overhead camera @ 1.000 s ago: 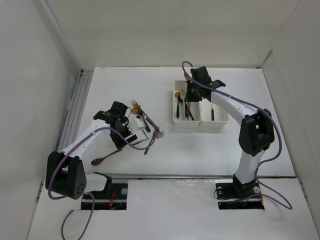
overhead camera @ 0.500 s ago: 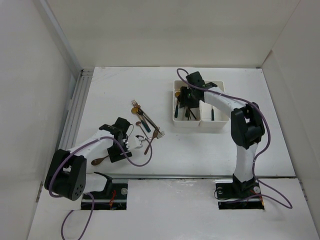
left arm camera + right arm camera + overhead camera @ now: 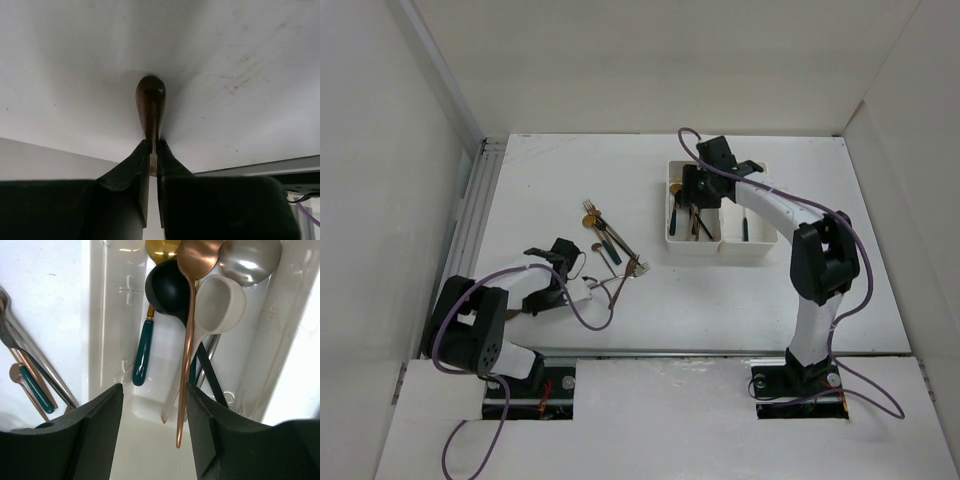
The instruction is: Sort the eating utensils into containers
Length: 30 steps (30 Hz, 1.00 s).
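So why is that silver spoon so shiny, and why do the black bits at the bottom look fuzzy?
Right wrist view: light glares off the silver spoon; the claw fingers sit too near the lens, so they blur. Left wrist view: same fuzzy fingers, soft shadow around the wooden spoon. Top view: even light, no glare.

The left arm (image 3: 510, 280) and right arm (image 3: 772, 206) have white links, black joints, purple cables and black fingers (image 3: 85, 440).

Wooden spoon (image 3: 150, 107) handle hidden within left gripper (image 3: 153, 162)
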Tool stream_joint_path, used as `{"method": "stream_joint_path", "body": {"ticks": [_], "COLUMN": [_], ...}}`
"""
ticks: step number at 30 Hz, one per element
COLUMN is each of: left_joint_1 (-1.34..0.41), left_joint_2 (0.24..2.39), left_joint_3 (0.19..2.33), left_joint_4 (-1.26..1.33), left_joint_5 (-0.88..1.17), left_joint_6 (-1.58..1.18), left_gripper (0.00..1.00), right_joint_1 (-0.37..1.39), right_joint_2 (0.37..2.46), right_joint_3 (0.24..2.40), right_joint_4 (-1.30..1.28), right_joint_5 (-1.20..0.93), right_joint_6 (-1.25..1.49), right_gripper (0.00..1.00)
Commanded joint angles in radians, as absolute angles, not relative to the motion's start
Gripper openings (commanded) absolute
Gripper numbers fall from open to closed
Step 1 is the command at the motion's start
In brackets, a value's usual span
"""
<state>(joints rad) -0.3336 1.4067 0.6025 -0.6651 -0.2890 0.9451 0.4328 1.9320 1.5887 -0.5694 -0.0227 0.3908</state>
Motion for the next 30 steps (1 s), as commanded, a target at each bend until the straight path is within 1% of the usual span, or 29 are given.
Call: {"method": "stream_joint_path", "body": {"ticks": [1, 3, 6, 7, 9, 10, 11, 12, 14, 15, 17, 18, 20, 21, 23, 24, 26, 28, 30], "left_joint_1": [-0.322, -0.313, -0.284, -0.269, -0.255, -0.255, -0.239, -0.23, -0.23, -0.23, -0.23, -0.23, -0.264, -0.273, -0.313, -0.331, -0.389, -0.429, -0.483], "left_joint_2": [1.46, 1.438, 1.388, 1.388, 1.388, 1.402, 1.402, 1.426, 1.445, 1.463, 1.485, 1.496, 1.514, 1.514, 1.514, 1.514, 1.493, 1.482, 1.47], "left_joint_3": [0.59, 0.624, 0.762, 0.847, 0.937, 0.981, 1.07, 1.113, 1.196, 1.271, 1.342, 1.374, 1.451, 1.468, 1.494, 1.503, 1.503, 1.503, 1.479], "left_joint_4": [-0.505, -0.514, -0.581, -0.619, -0.659, -0.678, -0.719, -0.739, -0.776, -0.805, -0.837, -0.863, -0.874, -0.874, -0.874, -0.864, -0.864, -0.864, -0.864], "left_joint_5": [-0.14, -0.109, 0.017, 0.078, 0.139, 0.17, 0.201, 0.262, 0.316, 0.363, 0.405, 0.417, 0.426, 0.426, 0.408, 0.393, 0.367, 0.353, 0.325], "left_joint_6": [0.899, 0.887, 0.835, 0.818, 0.786, 0.755, 0.743, 0.73, 0.7, 0.69, 0.68, 0.68, 0.654, 0.653, 0.653, 0.67, 0.699, 0.755, 0.794], "left_gripper": [0.0, 0.0, 0.0, 0.0, 0.0, 0.0, 0.0, 0.0, 0.0, 0.0, 0.0, 0.0, 0.0, 0.0, 0.0, 0.0, 0.0, 0.0, 0.0], "right_joint_1": [0.43, 0.43, 0.43, 0.43, 0.439, 0.439, 0.439, 0.439, 0.46, 0.46, 0.497, 0.506, 0.526, 0.526, 0.526, 0.526, 0.526, 0.517, 0.486], "right_joint_2": [1.864, 1.852, 1.827, 1.801, 1.784, 1.767, 1.758, 1.749, 1.715, 1.703, 1.663, 1.648, 1.625, 1.615, 1.615, 1.634, 1.657, 1.715, 1.759], "right_joint_3": [1.609, 1.609, 1.6, 1.588, 1.588, 1.574, 1.574, 1.563, 1.552, 1.539, 1.513, 1.502, 1.471, 1.471, 1.48, 1.494, 1.532, 1.623, 1.713], "right_joint_4": [-0.558, -0.558, -0.558, -0.558, -0.546, -0.523, -0.514, -0.505, -0.473, -0.459, -0.41, -0.39, -0.321, -0.299, -0.276, -0.276, -0.287, -0.349, -0.402], "right_joint_5": [-0.026, -0.026, -0.026, -0.026, -0.035, -0.035, -0.046, -0.046, -0.057, -0.066, -0.083, -0.101, -0.204, -0.26, -0.421, -0.464, -0.561, -0.615, -0.719], "right_joint_6": [0.382, 0.373, 0.362, 0.362, 0.362, 0.362, 0.362, 0.353, 0.339, 0.339, 0.315, 0.295, 0.295, 0.295, 0.295, 0.295, 0.295, 0.284, 0.273], "right_gripper": [0.59, 0.59, 0.59, 0.59, 0.59, 0.59, 0.59, 0.59, 0.59, 0.59, 0.59, 0.6, 0.64, 0.69, 0.74, 0.78, 0.81, 0.81, 0.81]}}
